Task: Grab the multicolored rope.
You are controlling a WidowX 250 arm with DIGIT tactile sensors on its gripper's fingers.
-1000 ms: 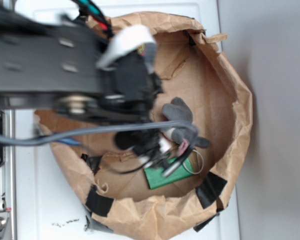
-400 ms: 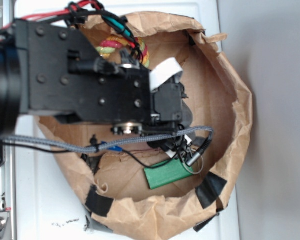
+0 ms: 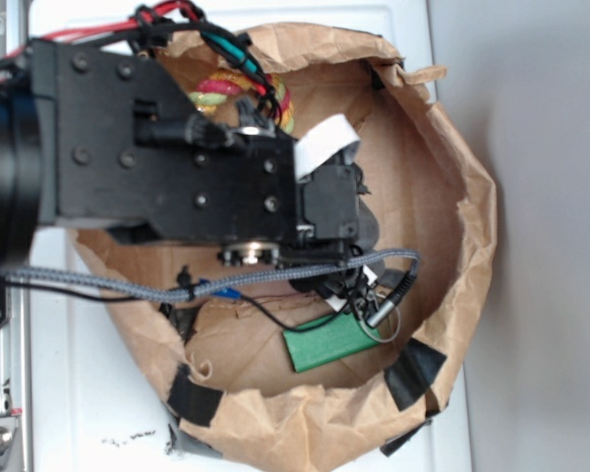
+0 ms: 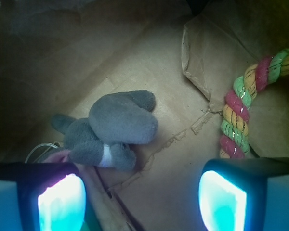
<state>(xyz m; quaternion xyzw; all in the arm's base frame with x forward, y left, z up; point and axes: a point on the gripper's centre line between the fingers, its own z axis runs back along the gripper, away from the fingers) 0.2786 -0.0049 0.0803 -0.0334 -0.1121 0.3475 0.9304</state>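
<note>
The multicolored rope [image 4: 238, 113], twisted red, yellow and green, curves down the right side of the wrist view and ends just above my right fingertip [image 4: 224, 202]. In the exterior view only a short stretch of the rope [image 3: 238, 90] shows above the arm. My gripper [image 4: 142, 197] is open, with bare paper floor between its two glowing pads. It hangs over the bag's inside, left of the rope and higher than the grey plush animal [image 4: 111, 130]. The arm partly hides the gripper in the exterior view.
All lies inside a crumpled brown paper bag [image 3: 467, 211] with raised walls. A flat green block [image 3: 331, 342] lies near the bag's lower wall. A grey braided cable [image 3: 305, 267] crosses under the arm. A torn paper flap [image 4: 202, 57] sits beside the rope.
Since one second ago the arm has swung to cover the plush animal in the exterior view, and the rope's top has come into sight. No movement shows over the last 0.4 s.
</note>
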